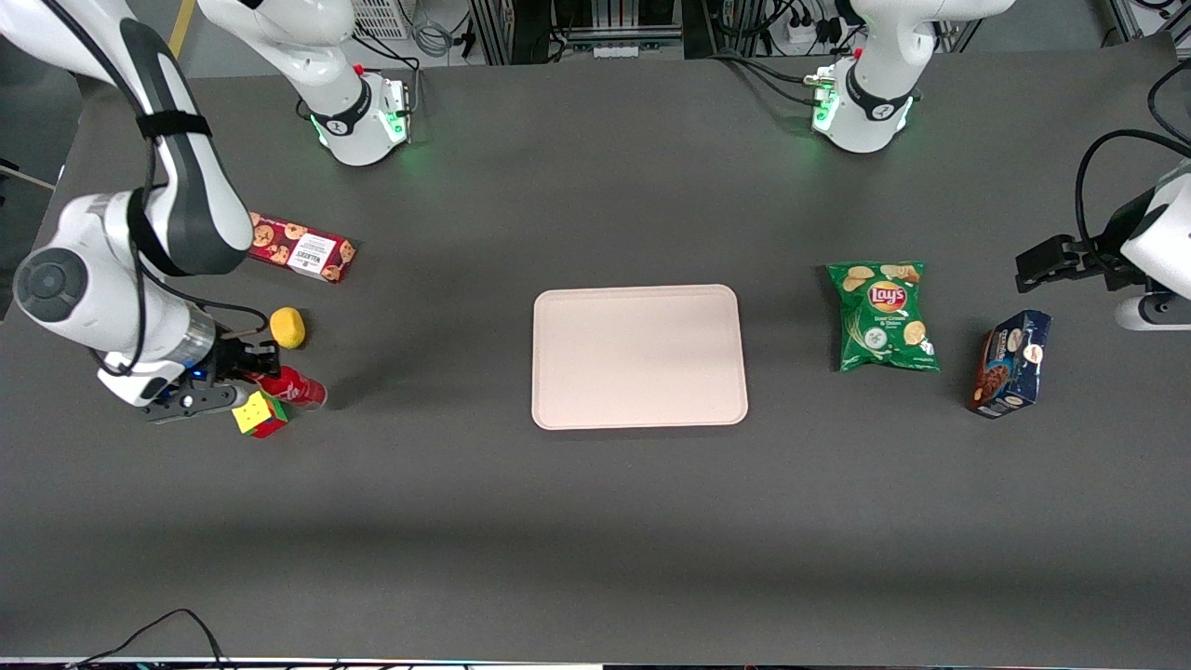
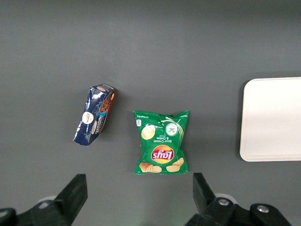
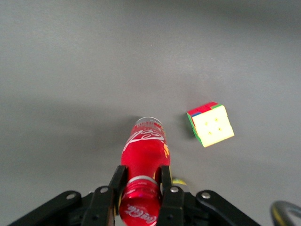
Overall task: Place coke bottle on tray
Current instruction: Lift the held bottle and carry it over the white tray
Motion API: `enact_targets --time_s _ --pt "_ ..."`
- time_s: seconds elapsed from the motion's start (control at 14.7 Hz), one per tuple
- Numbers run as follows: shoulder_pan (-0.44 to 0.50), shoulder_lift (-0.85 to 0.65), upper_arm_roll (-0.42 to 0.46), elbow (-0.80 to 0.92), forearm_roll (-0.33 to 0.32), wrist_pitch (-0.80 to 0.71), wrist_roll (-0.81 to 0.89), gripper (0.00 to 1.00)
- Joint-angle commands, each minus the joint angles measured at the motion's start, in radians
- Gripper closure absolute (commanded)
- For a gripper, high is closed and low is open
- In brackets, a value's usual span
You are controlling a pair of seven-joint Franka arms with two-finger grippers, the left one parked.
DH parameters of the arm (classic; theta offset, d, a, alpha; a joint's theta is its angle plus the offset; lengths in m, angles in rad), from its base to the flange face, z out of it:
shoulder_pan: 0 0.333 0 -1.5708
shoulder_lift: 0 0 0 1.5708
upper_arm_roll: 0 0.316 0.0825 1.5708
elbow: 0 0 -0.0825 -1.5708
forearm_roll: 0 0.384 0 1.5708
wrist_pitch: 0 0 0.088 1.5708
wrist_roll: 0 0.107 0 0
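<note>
The coke bottle [image 1: 294, 388] is a slim red bottle at the working arm's end of the table, just above the colour cube [image 1: 260, 415]. My gripper [image 1: 244, 370] is shut on its neck just below the red cap. In the right wrist view the two fingers [image 3: 117, 181] press the neck of the coke bottle [image 3: 144, 155] from both sides, and the bottle's base points away from the camera, lifted over the table. The pale cream-pink tray [image 1: 639, 356] lies flat in the middle of the table, well away from the gripper.
A yellow round object [image 1: 287, 328] lies just farther from the front camera than the gripper. A red cookie box [image 1: 301, 247] lies farther still. The colour cube [image 3: 210, 124] sits beside the bottle. A green Lay's bag [image 1: 882, 314] and a blue cookie box [image 1: 1011, 362] lie toward the parked arm's end.
</note>
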Motion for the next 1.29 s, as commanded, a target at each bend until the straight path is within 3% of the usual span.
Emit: enact_targets --time_s 0.0,0.27,0.48,1.02,1.22 --pt "0.008 -0.077 0.033 0.103 0.002 -0.179 0.006 1.00" --pt "0.011 -0.116 0.127 0.235 0.079 -0.334 0.124 1.00" --pt "0.019 -0.094 0.228 0.332 0.081 -0.375 0.284 1.00" --pt "0.281 0.111 0.244 0.516 0.056 -0.388 0.696 1.00" --pt "0.383 0.218 0.244 0.575 -0.017 -0.379 0.842 1.00"
